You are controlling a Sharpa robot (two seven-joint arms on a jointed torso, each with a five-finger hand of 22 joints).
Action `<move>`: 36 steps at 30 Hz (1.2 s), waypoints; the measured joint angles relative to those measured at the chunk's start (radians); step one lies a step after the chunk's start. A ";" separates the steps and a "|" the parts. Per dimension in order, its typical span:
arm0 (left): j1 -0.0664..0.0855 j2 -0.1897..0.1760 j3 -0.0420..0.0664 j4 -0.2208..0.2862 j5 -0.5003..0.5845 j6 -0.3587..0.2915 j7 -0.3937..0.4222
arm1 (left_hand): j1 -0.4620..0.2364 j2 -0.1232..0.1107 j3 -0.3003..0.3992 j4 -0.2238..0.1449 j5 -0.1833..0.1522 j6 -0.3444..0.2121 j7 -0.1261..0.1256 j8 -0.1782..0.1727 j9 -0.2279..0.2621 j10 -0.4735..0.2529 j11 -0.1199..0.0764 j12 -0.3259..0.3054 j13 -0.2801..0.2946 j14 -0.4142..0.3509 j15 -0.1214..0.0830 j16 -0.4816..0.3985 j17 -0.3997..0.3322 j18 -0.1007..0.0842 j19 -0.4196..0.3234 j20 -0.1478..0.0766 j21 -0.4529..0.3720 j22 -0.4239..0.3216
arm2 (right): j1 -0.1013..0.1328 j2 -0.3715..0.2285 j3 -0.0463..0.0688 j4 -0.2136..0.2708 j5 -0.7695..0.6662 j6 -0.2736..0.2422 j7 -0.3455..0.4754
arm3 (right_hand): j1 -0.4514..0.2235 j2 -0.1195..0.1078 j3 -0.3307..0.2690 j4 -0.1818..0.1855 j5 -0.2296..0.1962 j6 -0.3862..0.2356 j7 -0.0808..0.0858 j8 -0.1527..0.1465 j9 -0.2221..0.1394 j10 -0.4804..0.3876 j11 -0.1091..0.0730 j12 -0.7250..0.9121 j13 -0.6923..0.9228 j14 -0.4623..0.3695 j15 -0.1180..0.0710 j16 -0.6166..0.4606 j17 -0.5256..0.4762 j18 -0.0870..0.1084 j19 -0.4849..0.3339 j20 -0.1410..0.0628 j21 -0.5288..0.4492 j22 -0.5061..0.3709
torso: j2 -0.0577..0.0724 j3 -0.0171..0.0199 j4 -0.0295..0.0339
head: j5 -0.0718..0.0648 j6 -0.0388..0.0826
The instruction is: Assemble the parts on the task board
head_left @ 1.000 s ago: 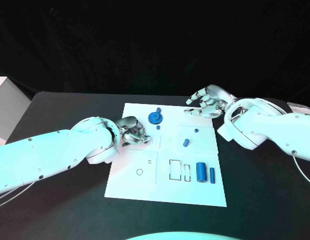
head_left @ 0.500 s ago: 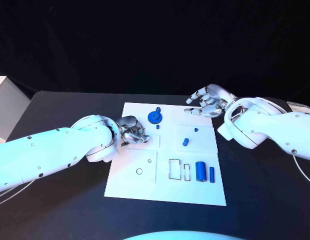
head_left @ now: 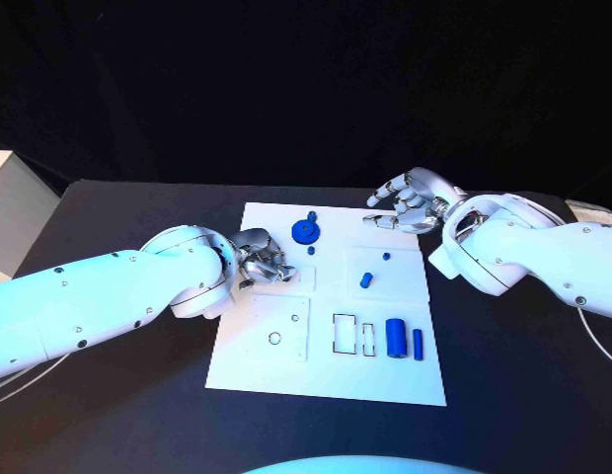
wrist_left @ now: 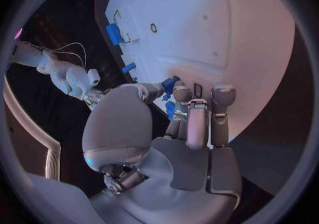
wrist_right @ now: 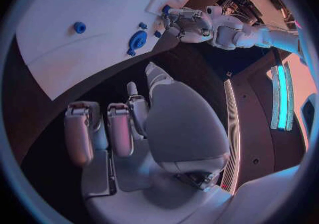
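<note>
Left hand [head_left: 261, 259] is pinching a small blue part [wrist_left: 170, 84] at the task board's [head_left: 270, 370] left edge, barely moved lately, so insertion looks pending. Right hand [head_left: 410, 202] hovers off the board's far right corner, loosely curled, holding nothing.

Blue parts [head_left: 395, 340] scattered flat, seemingly loose, on white task board [head_left: 392, 380]

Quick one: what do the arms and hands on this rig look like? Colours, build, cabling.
Both arms are smooth, rounded white shells with small dark fastener dots. The left hand and right hand are silver metal, many-fingered, with segmented fingers and exposed mechanics; the wrist views show pale grey padded palms. A thin cable loops beneath each forearm.
</note>
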 measured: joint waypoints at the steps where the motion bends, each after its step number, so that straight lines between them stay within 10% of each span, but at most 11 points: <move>1: 0.000 0.000 0.000 -0.001 0.000 0.001 0.000 | 0.000 0.000 0.000 0.000 0.000 0.000 0.000 0.000 0.000 0.002 0.002 0.000 0.002 0.000 0.000 0.000 0.000 0.000 0.000 0.000 0.000 0.001 | 0.000 -0.001 0.000 0.000 0.000 0.000 0.000 | 0.000 0.000 0.000 0.000 0.000 0.000 0.000 0.000 0.000 0.000 0.000 0.000 0.000 0.000 0.000 0.000 0.000 0.000 0.000 0.000 0.000 0.000 | 0.000 0.0001 0.0000 | 0.000 0.000; 36: 0.001 -0.006 0.006 0.000 0.006 0.019 -0.005 | 0.000 0.000 -0.022 -0.022 -0.008 0.002 -0.002 -0.012 0.000 0.031 -0.006 0.024 0.031 0.000 0.000 0.000 0.000 -0.016 0.008 0.000 0.011 0.022 | -0.001 -0.009 0.000 0.000 0.004 0.000 0.000 | -0.004 0.004 0.005 0.000 0.008 0.000 0.000 0.000 -0.001 0.000 0.000 0.000 0.000 0.000 0.000 0.000 0.000 0.000 0.000 0.000 0.000 0.000 | 0.000 -0.0013 0.0012 | -0.002 -0.007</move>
